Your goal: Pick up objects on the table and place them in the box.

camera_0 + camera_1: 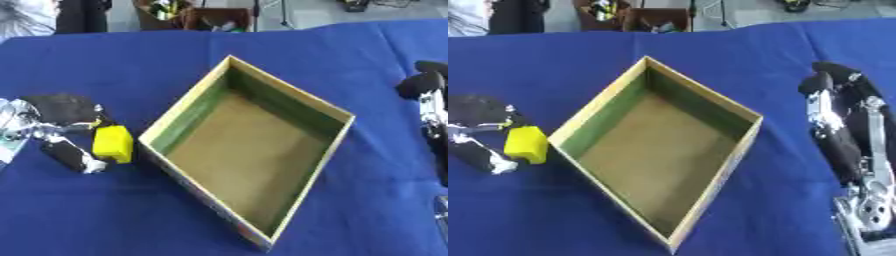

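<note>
At the far left of my view, my left hand [54, 125] is down on the blue table [105, 210] with its fingers curled round a yellow block [114, 143], thumb on one side and fingers on the other as far as I can make out, so the block looks pinched rather than merely touched. The block sits just beside the near-left wall of the box [184, 112], still outside it and close to the cloth. The box is open-topped and appears empty, and it lies skewed like a diamond, its long axis running from far-left to near-right. So the relation I care about is simple: the box opening lies directly to the right of the held block, with only that low left wall between them. I judge the next move to be a lift and a short carry rightward over the wall. To the right of the box, well apart from the block, my right hand [833, 125] rests idle with fingers bent, holding nothing; the left is plainly the nearer one.
</note>
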{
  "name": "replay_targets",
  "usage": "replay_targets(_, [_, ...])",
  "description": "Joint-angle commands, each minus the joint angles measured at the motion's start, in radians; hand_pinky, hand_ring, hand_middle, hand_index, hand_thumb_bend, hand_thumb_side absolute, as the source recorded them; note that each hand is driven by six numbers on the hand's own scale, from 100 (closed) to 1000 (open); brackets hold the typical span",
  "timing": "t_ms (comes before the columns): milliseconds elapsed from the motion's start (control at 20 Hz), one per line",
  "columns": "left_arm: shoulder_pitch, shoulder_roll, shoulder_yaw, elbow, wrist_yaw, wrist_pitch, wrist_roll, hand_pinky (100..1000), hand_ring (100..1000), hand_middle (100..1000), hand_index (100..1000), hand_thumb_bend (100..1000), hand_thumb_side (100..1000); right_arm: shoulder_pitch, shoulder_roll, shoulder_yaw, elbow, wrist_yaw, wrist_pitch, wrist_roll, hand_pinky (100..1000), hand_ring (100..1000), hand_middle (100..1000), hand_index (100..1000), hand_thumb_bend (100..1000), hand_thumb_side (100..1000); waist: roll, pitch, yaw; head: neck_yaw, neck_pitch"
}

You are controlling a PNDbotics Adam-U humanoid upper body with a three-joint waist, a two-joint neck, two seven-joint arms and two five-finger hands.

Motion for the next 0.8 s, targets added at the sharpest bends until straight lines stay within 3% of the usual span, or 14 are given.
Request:
replay_targets(50, [-0.018,0.024,0.025,-0.017,-0.003,0.010,0.036,194,388,414,619,100,521,-0.007,-0.007,-0.002,-0.010,0.002,0.000,0.001,701,637,570,750,100,584,-0.002,-0.026,0.003,-0.002,-0.007])
replay_targets(350, [-0.025,0.033,0.044,-0.045,0.036,0.058,0.069,100,323,357,556,100,495,-0.002,-0.009,-0.003,-0.010,0.000,0.001,0.001,701,638,570,750,100,579,-0.001,-0.034,0.007,-0.004,-0.003])
replay_targets(800, [-0.047,0.050,0.101,-0.156,0.146,0.124,0.048,100,260,303,499,100,340,0.008,-0.014,-0.005,-0.010,0.000,0.003,0.000,702,638,570,750,100,580,0.004,-0.046,0.014,-0.012,0.006])
